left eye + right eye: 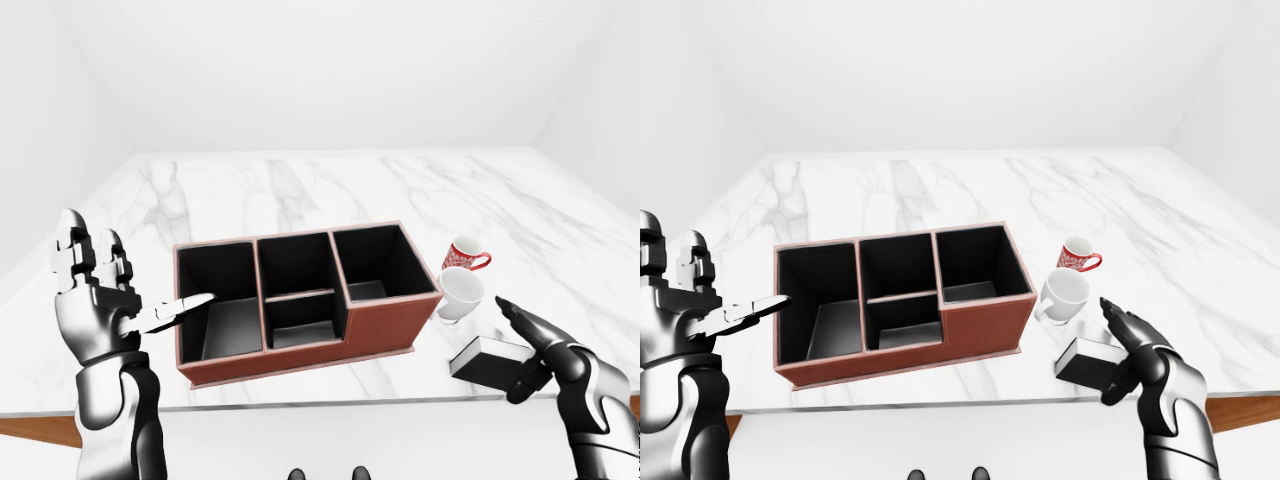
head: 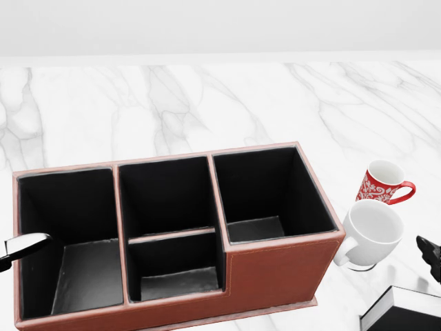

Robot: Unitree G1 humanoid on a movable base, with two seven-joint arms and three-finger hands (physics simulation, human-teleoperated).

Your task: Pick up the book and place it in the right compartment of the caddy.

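The book [image 1: 487,361] is black with white page edges and lies flat on the marble near the counter's lower right edge. My right hand [image 1: 516,350] hovers open at the book's right end, with one finger above it and the thumb below; I cannot tell if it touches. The red-brown caddy [image 1: 385,326] with black compartments stands left of the book, and its right compartment [image 1: 378,268] holds nothing. At the left my left hand [image 1: 135,278] is raised and open, one fingertip [image 2: 27,243] reaching over the caddy's left rim.
A white mug [image 1: 458,293] and a red patterned mug [image 1: 465,252] stand right of the caddy, behind the book. The marble counter [image 1: 300,190] stretches toward the top of the view; its near edge [image 1: 300,408] runs just below the caddy.
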